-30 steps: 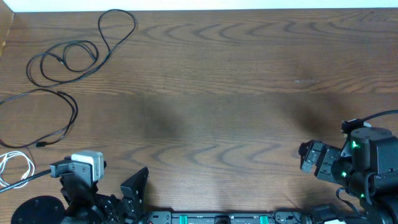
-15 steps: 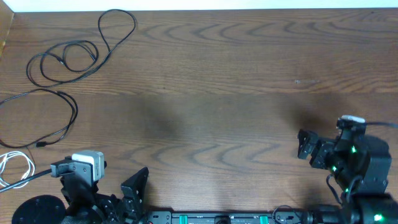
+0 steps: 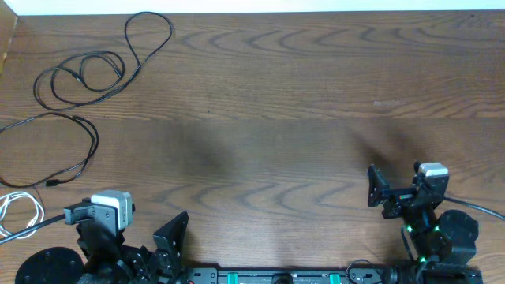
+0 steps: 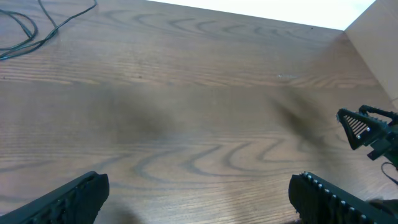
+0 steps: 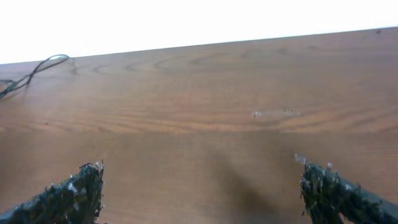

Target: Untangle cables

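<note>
Apparently I am nearing the finish, holding my left gripper (image 4: 199, 202) and right gripper (image 5: 205, 193) spread and empty while the black cables (image 3: 79, 75) and white cable (image 3: 36, 208) are lying separately along the desk's (image 3: 268, 118) left end.

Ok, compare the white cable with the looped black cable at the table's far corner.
The white cable is pale; the looped black cable is dark. The white cable shows one small loop, cut by the frame edge; the black cable sprawls in several bigger loops. Both lie loose on the table, held by nothing.
</note>
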`<state>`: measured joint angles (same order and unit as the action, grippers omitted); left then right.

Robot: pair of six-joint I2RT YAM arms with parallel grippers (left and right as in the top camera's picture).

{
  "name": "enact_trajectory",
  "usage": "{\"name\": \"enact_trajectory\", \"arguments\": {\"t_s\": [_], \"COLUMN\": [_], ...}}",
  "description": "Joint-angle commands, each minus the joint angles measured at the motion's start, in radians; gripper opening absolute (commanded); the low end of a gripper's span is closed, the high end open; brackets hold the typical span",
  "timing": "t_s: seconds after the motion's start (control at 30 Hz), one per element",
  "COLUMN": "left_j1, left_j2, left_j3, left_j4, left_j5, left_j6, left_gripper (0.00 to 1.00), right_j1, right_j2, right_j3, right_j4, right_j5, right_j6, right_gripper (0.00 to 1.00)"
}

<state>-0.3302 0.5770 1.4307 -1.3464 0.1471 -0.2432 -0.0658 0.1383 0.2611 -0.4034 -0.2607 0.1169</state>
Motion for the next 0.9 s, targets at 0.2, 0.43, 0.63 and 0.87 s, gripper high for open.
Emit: {"name": "enact_trajectory", "arguments": {"t_s": [0.2, 0.43, 0.63, 0.87], "left_j1": [-0.002, -0.002, -0.002, -0.002], "left_j2": [0.0, 0.0, 0.0, 0.0], "left_j3": [-0.003, -0.003, -0.003, -0.003], "left_j4": [0.0, 0.0, 0.0, 0.0], "left_j5": [-0.014, -0.014, -0.014, -0.014], "left_j6": [-0.005, -0.005, -0.005, -0.005], "left_gripper": [0.97, 0.97, 0.97, 0.97], "right_j1": [0.049, 0.053, 0.055, 0.057], "right_j2": [-0.048, -0.069, -0.113, -0.134], "right_j3": [-0.109, -0.176, -0.193, -0.195], "right_j4": [0.105, 0.171, 0.195, 0.195], "right_j5": [-0.014, -0.015, -0.003, 0.024], "right_j6": [-0.022, -0.021, -0.021, -0.021], "right_gripper": [0.99, 0.99, 0.99, 0.99]}}
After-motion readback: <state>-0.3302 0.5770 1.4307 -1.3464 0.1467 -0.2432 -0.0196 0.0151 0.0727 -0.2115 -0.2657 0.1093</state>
